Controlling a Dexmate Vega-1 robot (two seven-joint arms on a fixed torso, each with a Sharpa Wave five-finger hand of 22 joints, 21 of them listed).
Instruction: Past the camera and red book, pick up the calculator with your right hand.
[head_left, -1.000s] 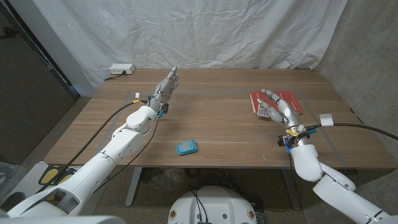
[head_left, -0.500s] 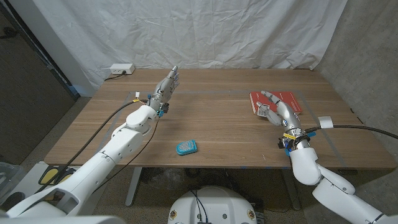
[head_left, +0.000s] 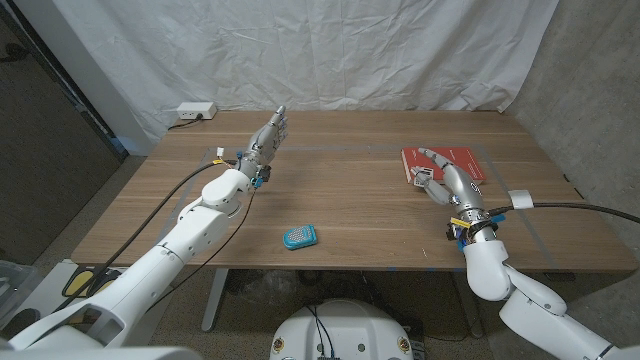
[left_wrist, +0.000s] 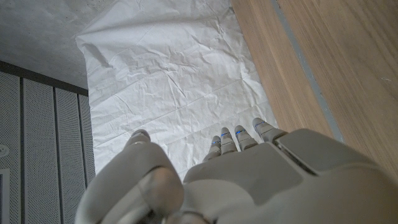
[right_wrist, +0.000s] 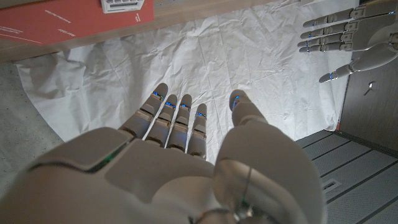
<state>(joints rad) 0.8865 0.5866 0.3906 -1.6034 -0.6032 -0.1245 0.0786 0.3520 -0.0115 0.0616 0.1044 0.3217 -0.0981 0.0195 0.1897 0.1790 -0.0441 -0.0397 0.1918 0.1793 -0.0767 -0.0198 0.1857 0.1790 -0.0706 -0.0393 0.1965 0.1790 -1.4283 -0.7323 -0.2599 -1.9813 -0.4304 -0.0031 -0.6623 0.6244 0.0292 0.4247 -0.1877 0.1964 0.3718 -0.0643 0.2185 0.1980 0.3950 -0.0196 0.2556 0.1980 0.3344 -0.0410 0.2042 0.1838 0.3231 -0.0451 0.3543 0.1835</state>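
While the right hand (head_left: 440, 173) reaches out over the near edge of the red book (head_left: 462, 158), its fingers are stretched forward and apart with nothing held between them, and the right wrist view shows the same spread fingers (right_wrist: 176, 118) against the white backdrop sheet (right_wrist: 205, 56). The calculator (head_left: 423, 181), a small pale keypad, lies on the book's near left corner, just beside and partly under that hand; in the right wrist view it sits on the red cover (right_wrist: 56, 18) as a white block of keys (right_wrist: 126, 5), and I cannot tell whether the fingers touch it. The red book lies flat on the table (head_left: 350, 210), on the robot's right side. Well to the left of the book, near the table's front edge, lies a small blue object (head_left: 299, 237) with a speckled face; I cannot make out what it is. Far across the table from the book, the left hand (head_left: 271, 135) is raised on its edge with the fingers straight and close together, holding nothing, and its own wrist view shows the fingertips (left_wrist: 239, 137) pointing toward the sheet. A white power strip (head_left: 196, 110) sits at the back left corner, farthest from the book.
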